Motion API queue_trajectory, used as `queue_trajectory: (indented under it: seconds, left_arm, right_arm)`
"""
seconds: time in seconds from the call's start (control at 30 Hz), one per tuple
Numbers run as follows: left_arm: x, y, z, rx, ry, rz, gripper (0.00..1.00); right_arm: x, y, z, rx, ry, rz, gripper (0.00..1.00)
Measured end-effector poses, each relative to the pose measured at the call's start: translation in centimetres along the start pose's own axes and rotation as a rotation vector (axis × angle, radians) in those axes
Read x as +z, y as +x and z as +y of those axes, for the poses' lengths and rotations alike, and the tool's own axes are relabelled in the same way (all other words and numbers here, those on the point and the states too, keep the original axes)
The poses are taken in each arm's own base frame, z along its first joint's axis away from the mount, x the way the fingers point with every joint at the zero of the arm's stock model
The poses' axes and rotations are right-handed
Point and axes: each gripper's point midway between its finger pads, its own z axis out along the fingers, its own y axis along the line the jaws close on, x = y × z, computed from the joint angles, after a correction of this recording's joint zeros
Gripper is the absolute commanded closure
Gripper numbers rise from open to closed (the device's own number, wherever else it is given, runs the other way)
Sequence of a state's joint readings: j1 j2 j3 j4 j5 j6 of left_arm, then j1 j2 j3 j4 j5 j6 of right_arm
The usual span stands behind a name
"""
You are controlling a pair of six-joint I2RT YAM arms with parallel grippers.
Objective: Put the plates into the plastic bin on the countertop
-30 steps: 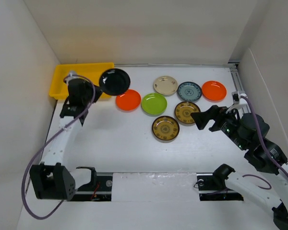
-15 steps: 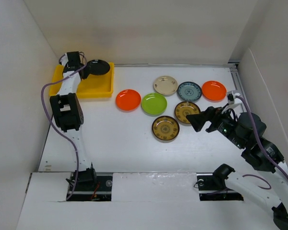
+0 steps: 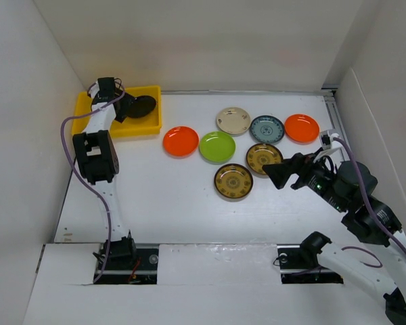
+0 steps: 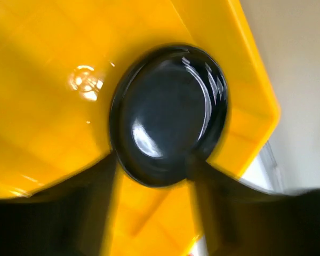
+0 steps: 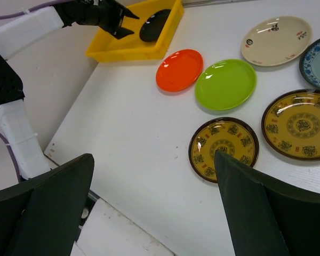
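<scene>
The black plate lies inside the yellow plastic bin near its right wall. My left gripper is open over the bin, the plate's near rim between its fingertips. Still on the white countertop are an orange plate, a lime green one, a cream one, a teal-patterned one, a second orange one and two gold-patterned ones. My right gripper hangs open and empty by the gold plates.
White walls close in the countertop on the left, back and right. The bin sits in the far left corner against the left wall. The arm bases and a raised white ledge run along the near edge.
My left arm swung the black plate from beside the bin to inside it, then the jaws opened and the plate dropped lower. The right gripper edged slightly left.
</scene>
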State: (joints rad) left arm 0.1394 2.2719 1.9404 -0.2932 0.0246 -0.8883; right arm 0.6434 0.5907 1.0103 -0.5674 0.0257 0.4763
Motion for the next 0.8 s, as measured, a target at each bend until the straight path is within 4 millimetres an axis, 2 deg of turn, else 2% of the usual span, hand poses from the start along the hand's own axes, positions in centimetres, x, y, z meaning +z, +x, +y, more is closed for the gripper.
queue_trajectory:
  seconds: [0.03,0.2,0.3,0.37,0.47,0.53,0.6,0.67,0.8]
  left_arm:
    - [-0.1,0.0,0.0,0.002,-0.002,0.001,0.02]
    - [-1.9,-0.1,-0.2,-0.001,-0.002,0.004,0.00]
    - [-5.0,0.1,-0.7,0.027,0.007,-0.010,0.00]
    - [-8.5,1.0,-1.6,0.064,0.039,-0.036,0.00]
    - [-15.2,4.8,-4.1,0.143,0.137,-0.060,0.00]
    - [-19.9,9.1,-5.3,0.196,0.246,-0.046,0.00]
    - [-23.5,14.3,-4.5,0.242,0.348,0.004,0.00]
    - [-24.2,17.6,-1.9,0.258,0.350,0.048,0.00]
    - [-22.1,23.5,6.1,0.275,0.212,0.128,0.00]
  right_arm:
    - [0.0,0.1,0.0,0.001,-0.004,0.001,0.00]
    - [0.0,0.6,0.2,0.003,-0.021,0.020,0.00]
    - [0.0,0.7,0.4,0.010,-0.030,0.024,0.00]
    - [0.0,0.8,0.4,0.012,-0.032,0.027,0.00]
    - [0.2,1.2,0.2,0.012,-0.027,0.035,0.00]
    - [0.4,1.7,-0.1,0.012,-0.019,0.044,0.00]
    - [0.5,2.2,-0.4,0.012,-0.013,0.055,0.00]
    - [0.6,2.4,-0.5,0.012,-0.009,0.062,0.00]
    - [0.6,2.4,-0.5,0.012,-0.009,0.062,0.00]
